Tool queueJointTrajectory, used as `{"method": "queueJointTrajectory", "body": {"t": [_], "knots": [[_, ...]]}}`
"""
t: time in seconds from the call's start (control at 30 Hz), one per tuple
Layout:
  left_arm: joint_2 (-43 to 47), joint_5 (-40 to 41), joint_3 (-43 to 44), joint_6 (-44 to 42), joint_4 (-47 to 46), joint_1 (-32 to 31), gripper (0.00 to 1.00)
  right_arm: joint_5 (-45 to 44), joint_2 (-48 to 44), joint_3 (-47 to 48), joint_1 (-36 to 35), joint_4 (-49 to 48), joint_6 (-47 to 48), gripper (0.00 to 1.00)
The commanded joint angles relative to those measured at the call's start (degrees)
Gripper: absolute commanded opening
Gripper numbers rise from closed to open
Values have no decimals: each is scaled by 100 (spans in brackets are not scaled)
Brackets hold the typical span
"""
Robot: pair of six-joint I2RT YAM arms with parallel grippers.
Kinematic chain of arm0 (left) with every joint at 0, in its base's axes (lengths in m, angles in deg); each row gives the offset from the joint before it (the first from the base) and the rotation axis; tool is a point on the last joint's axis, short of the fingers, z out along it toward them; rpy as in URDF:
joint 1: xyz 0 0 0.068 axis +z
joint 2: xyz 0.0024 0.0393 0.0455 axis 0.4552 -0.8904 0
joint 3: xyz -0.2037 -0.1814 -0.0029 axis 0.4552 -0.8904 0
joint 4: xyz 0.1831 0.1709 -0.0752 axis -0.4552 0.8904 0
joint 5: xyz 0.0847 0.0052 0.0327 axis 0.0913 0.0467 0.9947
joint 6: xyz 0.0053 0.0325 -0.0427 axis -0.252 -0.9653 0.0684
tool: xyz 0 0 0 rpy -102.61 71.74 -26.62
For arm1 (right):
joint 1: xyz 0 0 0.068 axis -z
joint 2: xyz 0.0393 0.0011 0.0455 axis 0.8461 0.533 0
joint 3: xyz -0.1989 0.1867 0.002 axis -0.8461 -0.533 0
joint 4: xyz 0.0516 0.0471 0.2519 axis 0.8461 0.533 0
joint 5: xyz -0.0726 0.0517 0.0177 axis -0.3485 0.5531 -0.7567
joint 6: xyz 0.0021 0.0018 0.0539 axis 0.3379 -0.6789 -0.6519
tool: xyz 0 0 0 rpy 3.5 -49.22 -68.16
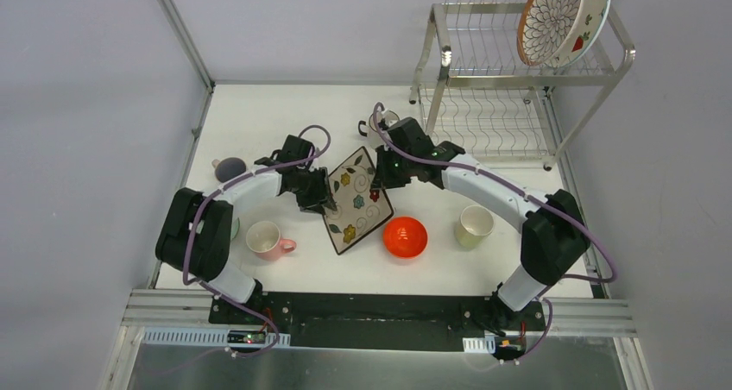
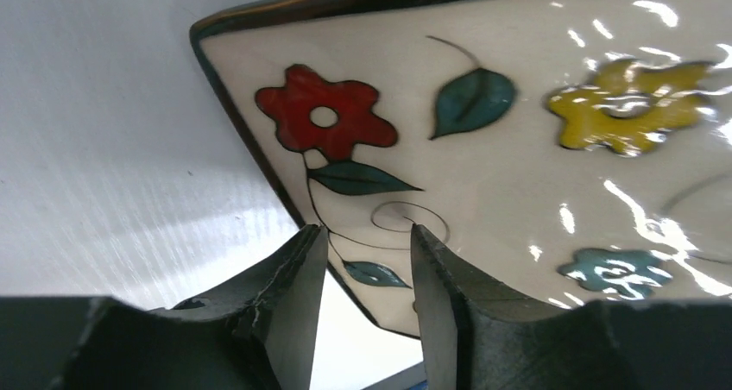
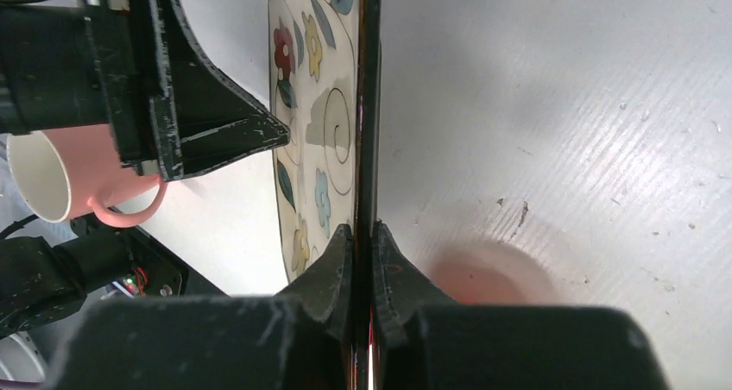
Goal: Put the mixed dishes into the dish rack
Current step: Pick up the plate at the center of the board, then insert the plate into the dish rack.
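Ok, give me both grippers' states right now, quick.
Left gripper: open, jaws straddling the floral rectangular plate at its rim, not clamped.
Right gripper: shut on that plate's edge.

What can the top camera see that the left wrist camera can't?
Only the top camera shows the dish rack with a round plate leaning on its upper shelf, the red-orange bowl, the pink cup, and the right gripper at the edge of the floral plate. Only the left wrist camera shows the plate's red flower up close and the left gripper with its jaws apart by the plate's rim. Both show the floral plate.
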Motion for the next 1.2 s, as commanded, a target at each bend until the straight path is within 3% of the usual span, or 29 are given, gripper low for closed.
{"method": "queueJointTrajectory", "body": {"t": [0.0,0.2,0.33,0.37,0.6,0.83,1.17], "knots": [[659,-155,239,-12,21,-52,44,-345,-739,628,-98,-368,57,0],[1251,67,627,-452,706,-25,58,-610,-979,882,-94,-325,-2,0],[1722,-58,969,-959,1101,-25,97,-786,-1101,1083,-95,-300,-24,0],[1858,-25,1043,-1076,1184,-25,99,-817,-1125,1157,-94,-292,-7,0],[2830,916,1406,-1890,1633,-25,99,-1019,-1160,1998,-92,-309,266,0],[3335,2459,781,-2315,1460,-25,99,-1405,-1173,2818,-93,-657,599,0],[3262,2236,517,-2362,1339,-25,99,-2045,-582,4526,-61,-921,1159,0]]}}
